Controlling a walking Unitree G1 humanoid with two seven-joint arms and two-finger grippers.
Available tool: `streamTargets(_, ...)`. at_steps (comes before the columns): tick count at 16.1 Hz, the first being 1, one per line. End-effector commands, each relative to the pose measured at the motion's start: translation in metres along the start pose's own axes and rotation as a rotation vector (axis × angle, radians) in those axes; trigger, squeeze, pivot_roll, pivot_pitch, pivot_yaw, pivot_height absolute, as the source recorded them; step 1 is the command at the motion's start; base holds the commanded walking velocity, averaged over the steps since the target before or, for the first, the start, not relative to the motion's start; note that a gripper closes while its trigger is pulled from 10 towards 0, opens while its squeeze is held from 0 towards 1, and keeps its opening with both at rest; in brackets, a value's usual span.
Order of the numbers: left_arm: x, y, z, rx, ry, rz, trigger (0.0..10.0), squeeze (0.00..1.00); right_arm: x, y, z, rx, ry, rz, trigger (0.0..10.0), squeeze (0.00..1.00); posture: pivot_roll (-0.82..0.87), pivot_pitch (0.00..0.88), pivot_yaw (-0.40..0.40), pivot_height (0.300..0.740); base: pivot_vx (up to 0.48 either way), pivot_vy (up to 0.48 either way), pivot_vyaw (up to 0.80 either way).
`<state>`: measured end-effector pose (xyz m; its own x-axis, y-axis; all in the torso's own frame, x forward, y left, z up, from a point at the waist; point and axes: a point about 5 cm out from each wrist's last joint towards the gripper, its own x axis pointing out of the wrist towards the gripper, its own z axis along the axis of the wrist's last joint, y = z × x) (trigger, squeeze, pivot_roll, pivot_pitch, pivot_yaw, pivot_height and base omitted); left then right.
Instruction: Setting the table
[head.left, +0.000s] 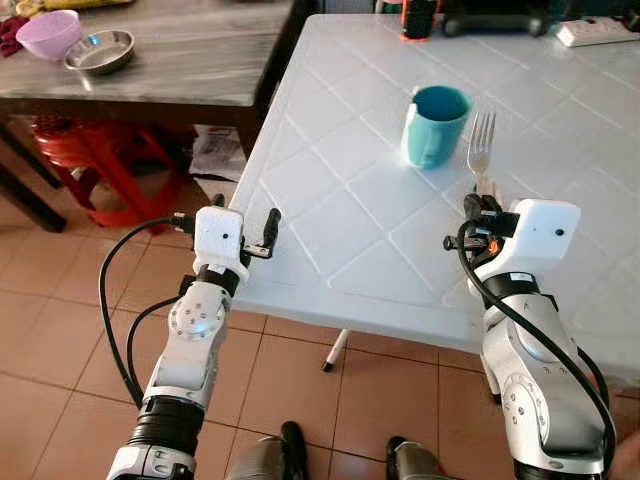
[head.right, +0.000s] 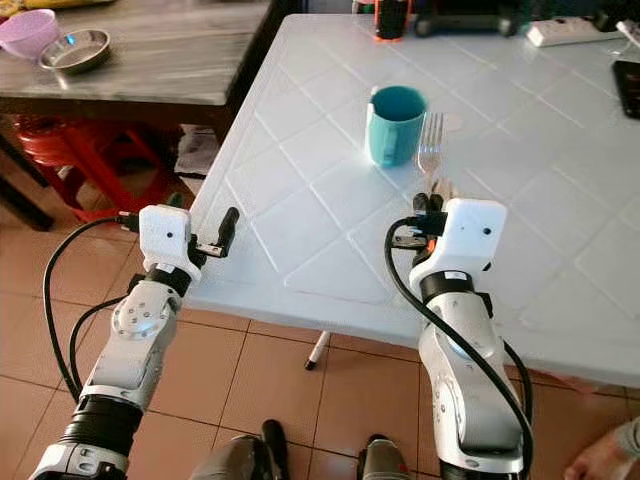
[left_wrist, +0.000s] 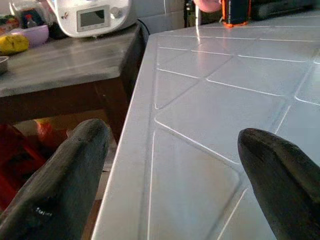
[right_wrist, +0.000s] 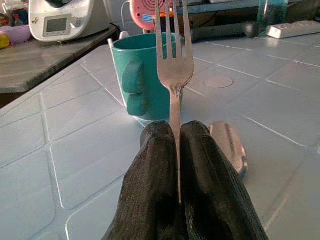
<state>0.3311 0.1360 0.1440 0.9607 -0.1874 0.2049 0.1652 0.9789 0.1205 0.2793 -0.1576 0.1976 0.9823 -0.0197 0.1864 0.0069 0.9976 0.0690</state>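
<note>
Black fingers of the right end effector (right_wrist: 177, 150) are pressed together on the handle of a steel fork (right_wrist: 173, 55), whose tines point away toward the teal mug (head.left: 435, 124). The fork is held above the white worktop (head.left: 340, 200), just beside the mug on its right and nearer the robot. A spoon-like metal piece (right_wrist: 228, 145) lies on the worktop beneath the fork. The left end effector (head.right: 205, 238) hangs at the worktop's near left edge, well apart from the mug, its fingers (left_wrist: 65, 180) spread wide around nothing. Left of the mug, a grey worktop (head.left: 190, 60) carries a steel bowl (head.left: 100, 50) and a pink bowl (head.left: 48, 33).
</note>
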Motion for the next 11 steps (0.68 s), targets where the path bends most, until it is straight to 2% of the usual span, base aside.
streamTargets(1,-0.0007,0.0038,-0.0003,0.003,0.009,0.011,10.0,0.00,-0.0010,0.0003,-0.0001,0.008,-0.006,0.004,10.0,0.00,-0.17,0.195,0.100,0.740,0.000,0.000,0.00)
streamTargets(4,-0.0002,0.0040,0.0000,0.002,0.010,0.006,10.0,0.00,-0.0015,-0.0003,-0.0007,0.013,-0.002,0.001,10.0,0.00,-0.17,0.200,0.102,0.740,0.000,0.000,0.00)
streamTargets(11,-0.0007,0.0026,-0.0003,0.000,0.012,-0.010,10.0,0.00,-0.0020,-0.0009,-0.0014,0.012,0.003,-0.001,10.0,0.00,-0.17,0.205,0.100,0.740,0.000,0.287,0.00)
